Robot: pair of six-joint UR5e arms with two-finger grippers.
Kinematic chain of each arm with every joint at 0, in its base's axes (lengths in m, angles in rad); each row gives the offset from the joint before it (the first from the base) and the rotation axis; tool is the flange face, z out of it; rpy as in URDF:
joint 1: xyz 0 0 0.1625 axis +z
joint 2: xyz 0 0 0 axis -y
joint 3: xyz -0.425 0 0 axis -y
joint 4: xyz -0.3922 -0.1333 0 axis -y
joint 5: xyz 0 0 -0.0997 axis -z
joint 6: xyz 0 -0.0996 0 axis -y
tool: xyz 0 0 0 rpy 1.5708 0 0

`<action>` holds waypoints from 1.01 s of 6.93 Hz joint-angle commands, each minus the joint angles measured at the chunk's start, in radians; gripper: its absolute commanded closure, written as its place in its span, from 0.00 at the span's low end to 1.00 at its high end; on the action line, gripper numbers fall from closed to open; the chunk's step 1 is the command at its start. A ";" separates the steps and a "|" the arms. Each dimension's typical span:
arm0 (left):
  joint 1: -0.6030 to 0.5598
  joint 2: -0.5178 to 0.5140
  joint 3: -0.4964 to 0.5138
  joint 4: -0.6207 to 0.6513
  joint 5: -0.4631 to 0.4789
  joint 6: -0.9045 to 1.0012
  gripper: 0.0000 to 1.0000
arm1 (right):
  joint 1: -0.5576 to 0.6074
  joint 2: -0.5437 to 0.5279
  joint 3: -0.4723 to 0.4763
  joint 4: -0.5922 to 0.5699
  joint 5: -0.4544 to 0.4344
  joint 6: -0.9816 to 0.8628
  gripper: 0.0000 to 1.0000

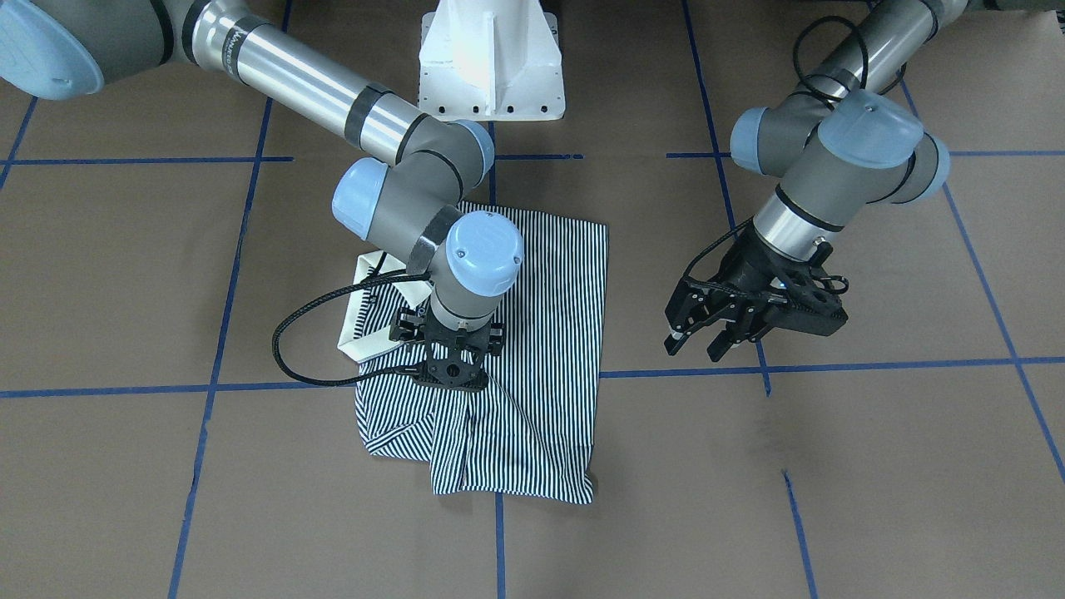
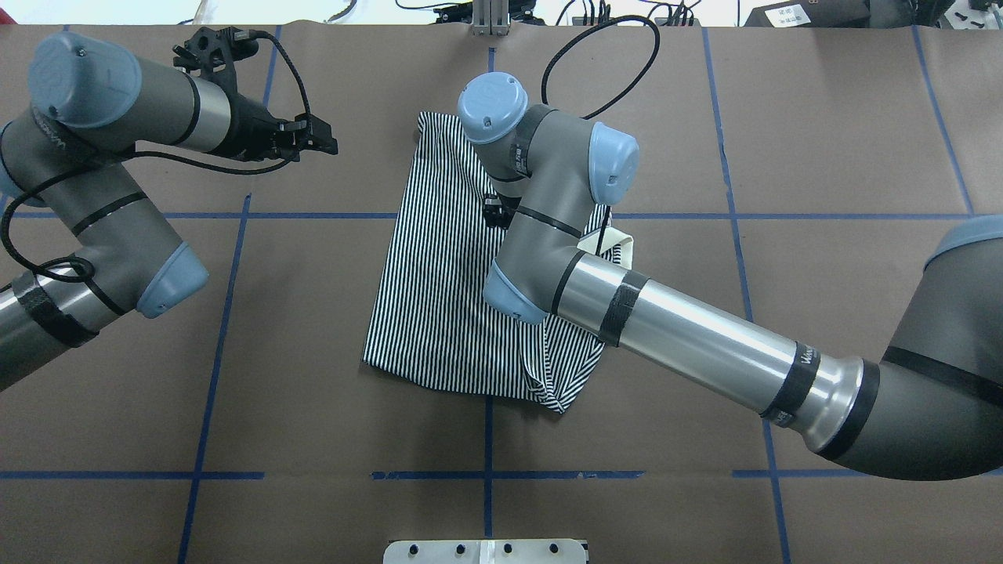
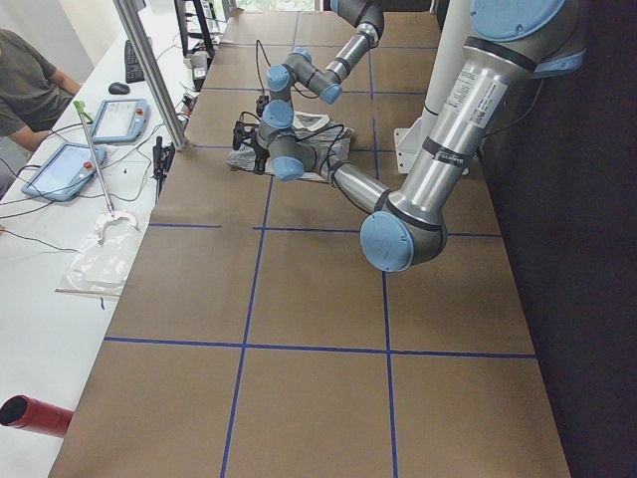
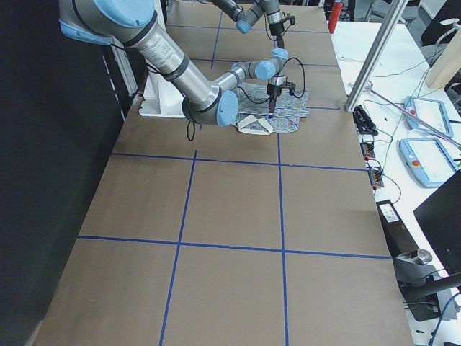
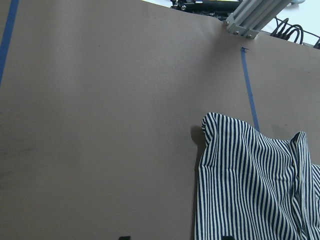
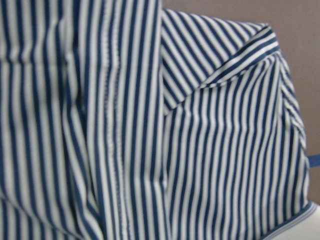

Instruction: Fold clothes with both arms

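Striped polo shirt (image 1: 545, 316), partly folded on the table (image 1: 832, 499): right gripper (image 1: 453, 376) down on it, grip hidden, we cannot tell; left gripper (image 1: 715, 333) splayed, empty, apart; we would grasp matching edges, lifting evenly.

Open table (image 2: 313, 329) separates the left end effector (image 2: 320, 142) from the shirt (image 2: 439, 298); the right arm (image 2: 682, 329) overhangs its collar side.
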 commanded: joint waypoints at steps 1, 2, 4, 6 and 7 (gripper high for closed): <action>0.000 0.001 0.000 0.000 0.000 0.000 0.32 | 0.056 -0.151 0.135 -0.031 0.004 -0.093 0.00; 0.000 0.001 -0.001 0.000 0.001 0.000 0.32 | 0.090 -0.254 0.253 -0.062 0.004 -0.190 0.00; 0.000 -0.001 -0.003 0.000 0.001 -0.003 0.31 | 0.116 -0.261 0.291 -0.119 0.001 -0.228 0.00; 0.000 0.001 -0.005 -0.002 0.001 -0.003 0.31 | 0.145 -0.246 0.290 -0.108 0.004 -0.227 0.00; -0.001 0.004 -0.005 -0.002 0.001 -0.003 0.31 | 0.150 -0.211 0.278 -0.060 0.002 -0.213 0.00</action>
